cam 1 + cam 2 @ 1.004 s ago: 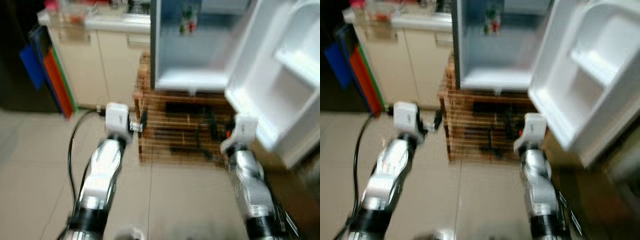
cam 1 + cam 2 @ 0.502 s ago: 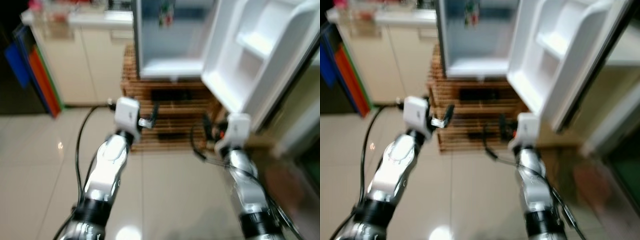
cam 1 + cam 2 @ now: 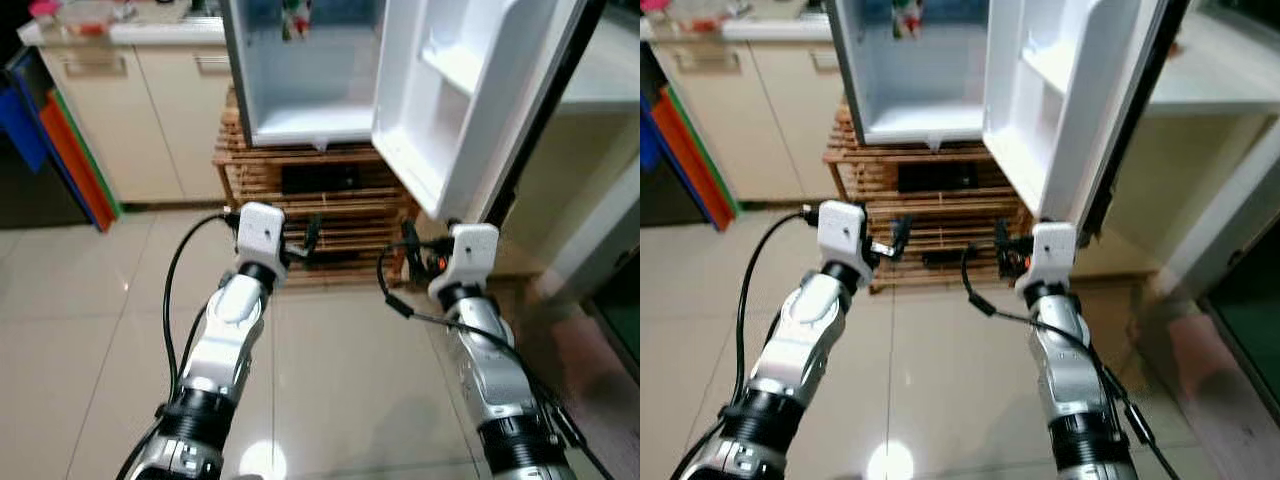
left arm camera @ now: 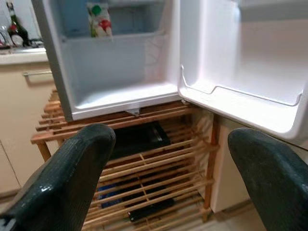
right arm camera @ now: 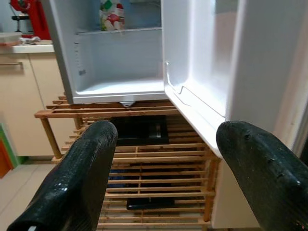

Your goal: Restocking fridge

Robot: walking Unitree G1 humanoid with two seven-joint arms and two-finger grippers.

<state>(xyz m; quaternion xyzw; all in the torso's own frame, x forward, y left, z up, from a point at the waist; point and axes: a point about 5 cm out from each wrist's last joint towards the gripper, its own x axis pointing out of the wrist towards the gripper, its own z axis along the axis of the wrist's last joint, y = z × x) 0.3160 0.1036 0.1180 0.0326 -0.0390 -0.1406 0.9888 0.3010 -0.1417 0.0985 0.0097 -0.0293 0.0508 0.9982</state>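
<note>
Nearest to me, my two silver arms reach forward over a pale tiled floor (image 3: 90,330). My left tool (image 4: 166,159) is held out in front of me with its two black fingers (image 4: 72,178) spread wide apart and nothing between them. My right tool (image 5: 166,159) is beside it at about the same height, its fingers (image 5: 77,178) also spread wide and empty. A black cable (image 3: 175,275) loops from the left wrist down along the arm, and another black cable (image 3: 400,305) hangs by the right wrist.

Just beyond both tools stands a low wooden slatted rack (image 3: 340,215) on the floor, with dark flat items on its shelves. On top of the rack sits a small white fridge (image 3: 300,125), the thing to be restocked. Its door (image 3: 450,110) is swung wide open toward my right, showing moulded white door shelves (image 4: 240,103) with nothing on them. The lower compartment of the fridge is bare white. On the upper shelf at the front edge stands a packet with a green printed mark and red markings (image 4: 98,19).

To the left of the fridge is a cream cabinet with a bench top (image 3: 120,35) carrying a few small items too blurred to name. Blue and orange flat panels (image 3: 50,150) lean against the cabinet's left side
</note>
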